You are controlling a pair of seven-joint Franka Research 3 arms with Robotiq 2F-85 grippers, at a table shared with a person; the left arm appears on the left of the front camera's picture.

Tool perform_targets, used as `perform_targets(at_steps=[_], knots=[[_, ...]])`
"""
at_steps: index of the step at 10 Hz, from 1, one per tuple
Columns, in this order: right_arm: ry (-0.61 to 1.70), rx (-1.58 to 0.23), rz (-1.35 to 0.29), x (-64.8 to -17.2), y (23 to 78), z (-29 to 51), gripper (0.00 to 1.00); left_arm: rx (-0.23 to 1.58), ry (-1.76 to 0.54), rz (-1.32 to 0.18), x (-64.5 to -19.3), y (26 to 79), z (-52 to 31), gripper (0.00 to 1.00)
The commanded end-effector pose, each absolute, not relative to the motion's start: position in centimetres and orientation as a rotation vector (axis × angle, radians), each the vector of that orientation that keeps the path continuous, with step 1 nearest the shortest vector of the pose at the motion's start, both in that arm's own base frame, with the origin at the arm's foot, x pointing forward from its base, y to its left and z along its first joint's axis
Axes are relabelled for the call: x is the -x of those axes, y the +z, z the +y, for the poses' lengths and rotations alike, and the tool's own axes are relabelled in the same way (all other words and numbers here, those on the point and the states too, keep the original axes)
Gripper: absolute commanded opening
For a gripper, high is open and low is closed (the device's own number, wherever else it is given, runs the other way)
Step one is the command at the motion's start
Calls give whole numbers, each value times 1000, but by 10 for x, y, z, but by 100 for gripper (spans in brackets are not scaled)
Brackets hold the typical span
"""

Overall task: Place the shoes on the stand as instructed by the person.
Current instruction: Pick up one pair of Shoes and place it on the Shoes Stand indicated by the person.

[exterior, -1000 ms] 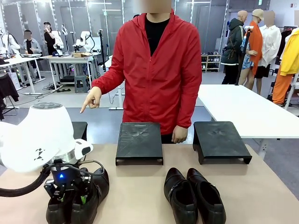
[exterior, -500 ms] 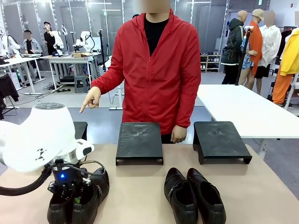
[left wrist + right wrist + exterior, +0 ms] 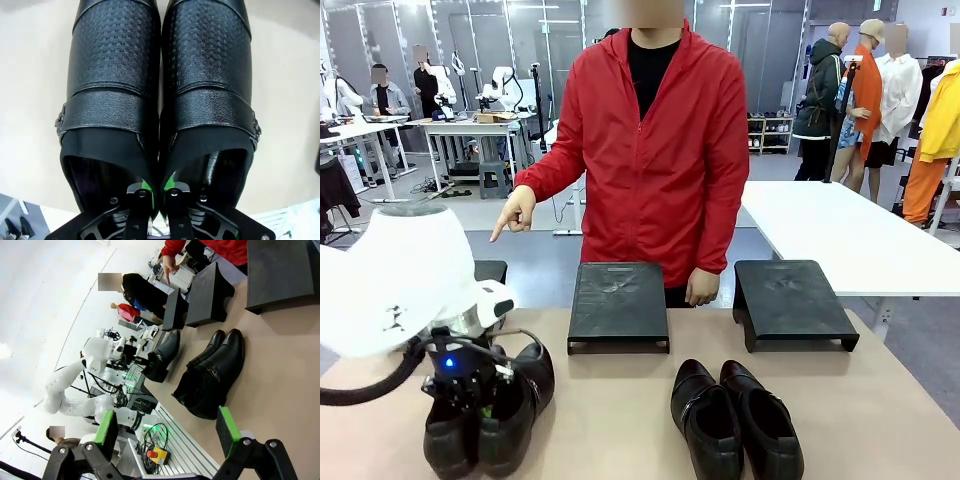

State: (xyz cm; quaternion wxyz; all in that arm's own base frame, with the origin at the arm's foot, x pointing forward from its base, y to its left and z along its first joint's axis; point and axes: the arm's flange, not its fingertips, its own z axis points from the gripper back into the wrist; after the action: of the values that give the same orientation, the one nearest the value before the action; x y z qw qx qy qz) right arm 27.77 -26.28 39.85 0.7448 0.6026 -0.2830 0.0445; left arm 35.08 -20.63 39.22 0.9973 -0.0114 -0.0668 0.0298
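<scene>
On our tan counter [image 3: 620, 400] the left claw [image 3: 156, 187] pinches the touching inner walls of the shoes [image 3: 490, 420] at seven o'clock, so both can lift as one. Our right claw [image 3: 166, 430] hangs spread. The person's hand [image 3: 517, 212] points toward nine o'clock; we guess it means the stand [image 3: 492, 272] there.

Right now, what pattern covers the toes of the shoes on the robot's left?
The shoes carry a small embossed grid, black; clearest in the left wrist view.
</scene>
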Motion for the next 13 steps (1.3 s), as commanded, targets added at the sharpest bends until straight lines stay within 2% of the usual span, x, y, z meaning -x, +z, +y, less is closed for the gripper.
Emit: perform_targets(at_steps=[1, 4, 10, 11, 13], knots=[[106, -1328, -625, -277, 399, -263, 100, -20, 85, -249, -334, 453, -192, 0], [106, -1328, -625, -277, 399, -263, 100, -6, 49, -302, -324, 480, -187, 0], [106, -1328, -625, -277, 399, -263, 100, 21, 68, -290, -319, 481, -190, 0], [106, -1328, -625, -277, 399, -263, 100, 10, 70, -275, -317, 473, -190, 7], [106, -1328, -625, -277, 399, -263, 100, 22, 98, -365, -336, 489, -168, 7]])
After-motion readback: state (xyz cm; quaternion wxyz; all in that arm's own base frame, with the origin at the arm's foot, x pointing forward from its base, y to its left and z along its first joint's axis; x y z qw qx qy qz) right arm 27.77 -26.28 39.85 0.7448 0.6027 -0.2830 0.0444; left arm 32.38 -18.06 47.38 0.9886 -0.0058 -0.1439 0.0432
